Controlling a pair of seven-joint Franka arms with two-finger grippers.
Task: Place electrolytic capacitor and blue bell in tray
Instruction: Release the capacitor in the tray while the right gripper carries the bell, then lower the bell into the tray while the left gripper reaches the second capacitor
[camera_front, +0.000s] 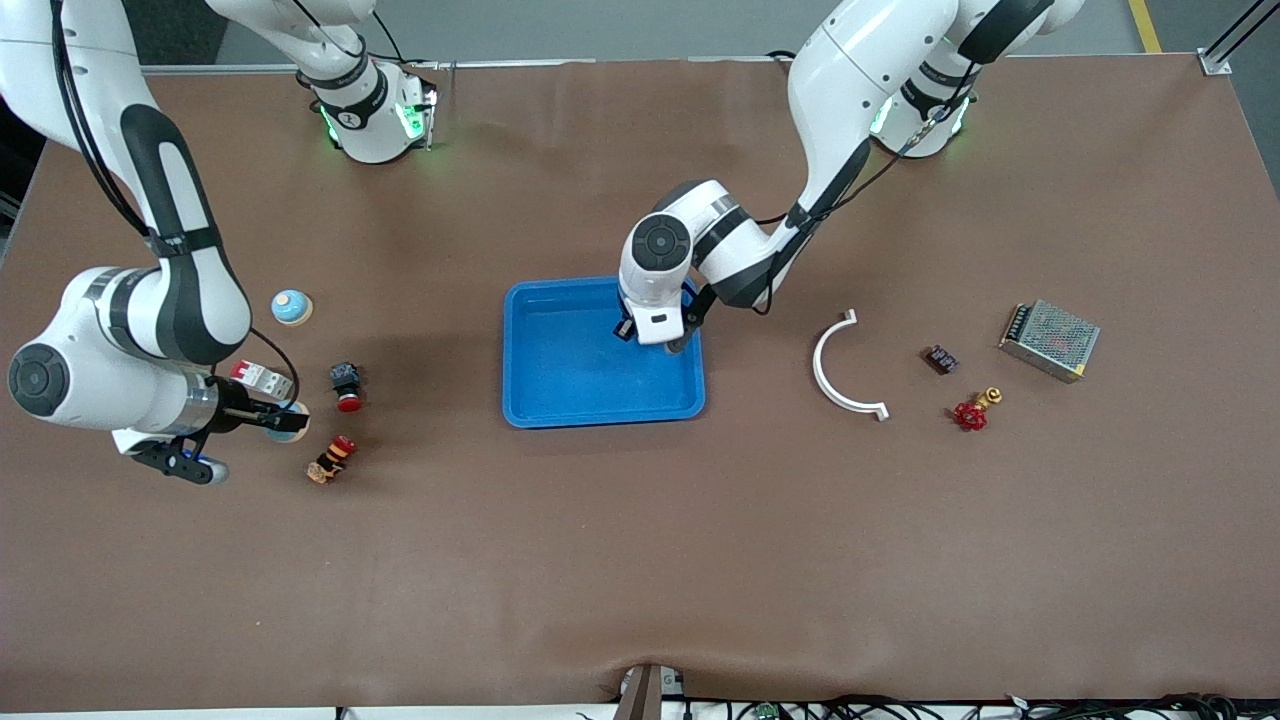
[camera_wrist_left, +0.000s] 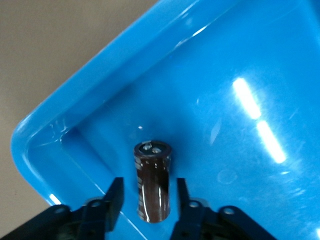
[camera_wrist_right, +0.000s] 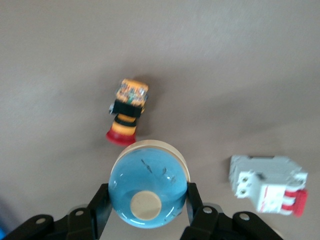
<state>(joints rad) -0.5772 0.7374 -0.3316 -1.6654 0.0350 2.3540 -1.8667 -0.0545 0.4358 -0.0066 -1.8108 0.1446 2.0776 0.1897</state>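
Hanging low in tray (camera_front: 560, 400), left gripper (camera_wrist_left: 146, 200) has jaws apart, capacitor (camera_wrist_left: 153, 182) between fingers, gaps either side (lying on tray floor, near corner). Right gripper (camera_wrist_right: 146, 212) clamped on blue bell (camera_wrist_right: 148, 191) above table, beside breaker (camera_wrist_right: 267, 182).
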